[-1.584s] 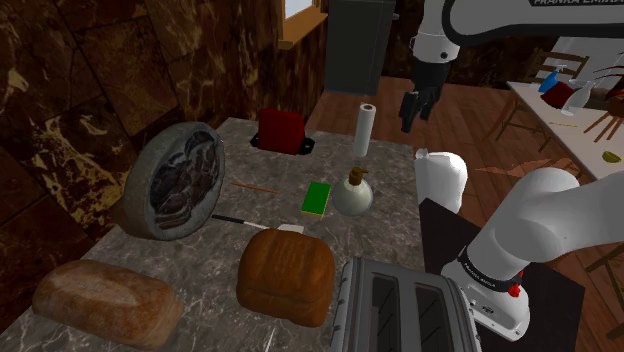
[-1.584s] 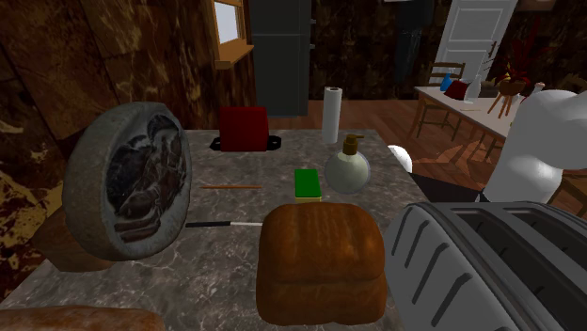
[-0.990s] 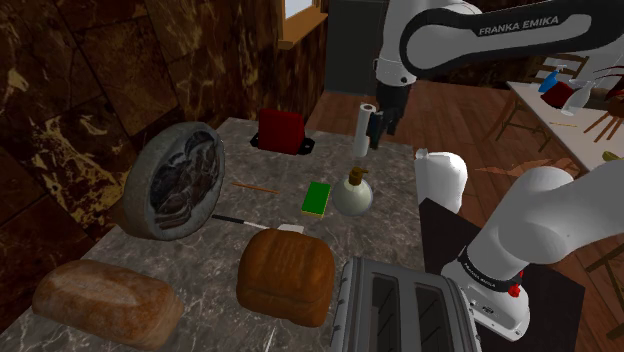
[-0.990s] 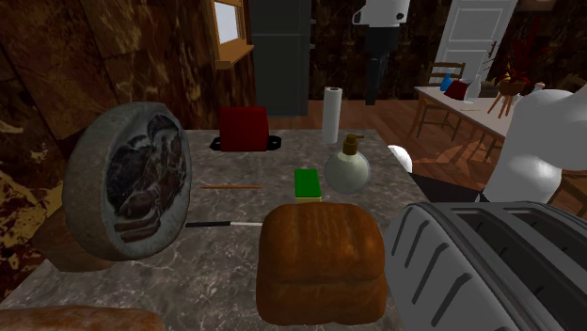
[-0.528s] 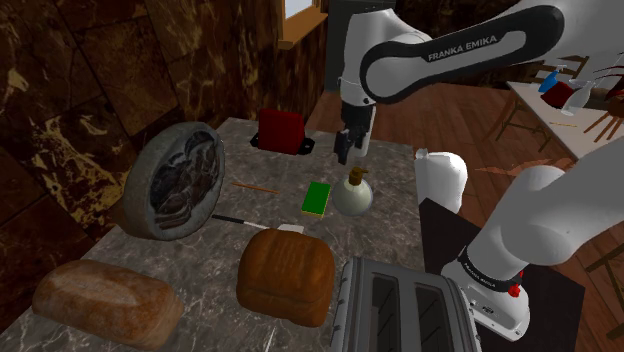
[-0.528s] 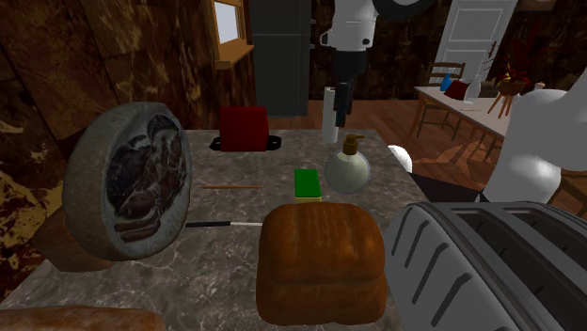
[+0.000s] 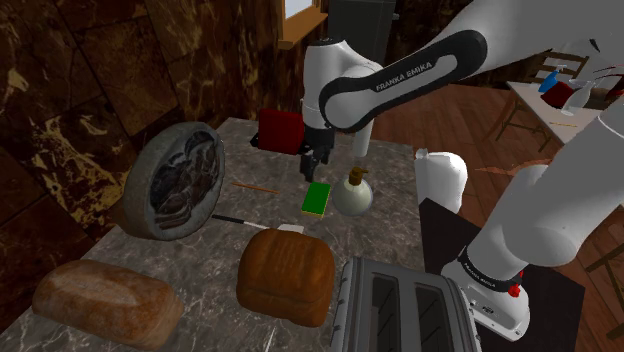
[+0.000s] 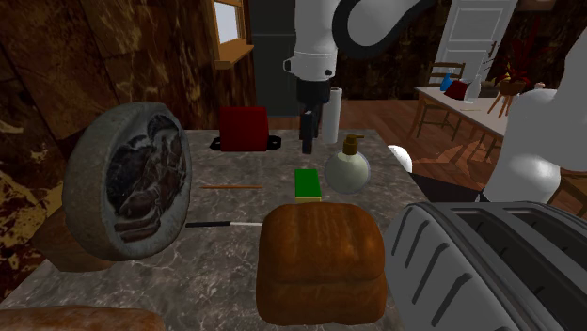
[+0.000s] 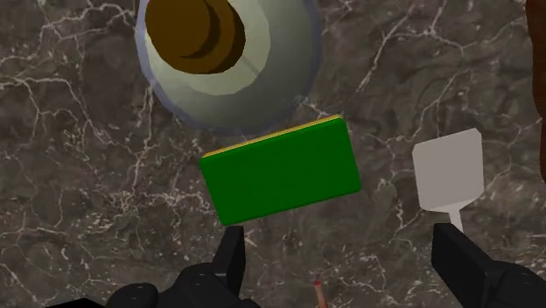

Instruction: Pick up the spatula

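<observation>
The spatula (image 7: pixel 252 222) lies flat on the marble counter (image 7: pixel 203 268), its thin black handle toward the round dish and its white blade (image 7: pixel 291 229) beside the brown loaf. It also shows in the second exterior view as the spatula (image 8: pixel 226 224). My gripper (image 7: pixel 312 166) hangs open above the green sponge (image 7: pixel 317 198), pointing down, farther back on the counter than the spatula. In the wrist view the gripper (image 9: pixel 346 273) has its fingers (image 9: pixel 231 255) wide apart and nothing between them. The white blade (image 9: pixel 448 170) lies just beyond the other finger.
A round soap bottle (image 7: pixel 352 193) stands close beside the sponge. A brown loaf (image 7: pixel 286 275), a toaster (image 7: pixel 400 305), a tilted round dish (image 7: pixel 178 180), a second loaf (image 7: pixel 105 300), a red block (image 7: pixel 281 130), a paper roll (image 8: pixel 331 113) and a wooden stick (image 7: pixel 255 187) crowd the counter.
The arm has swung from beyond the counter's far edge toward the shoulder view's left and come down, so the gripper now hangs over the green sponge. Nothing on the counter has moved.
</observation>
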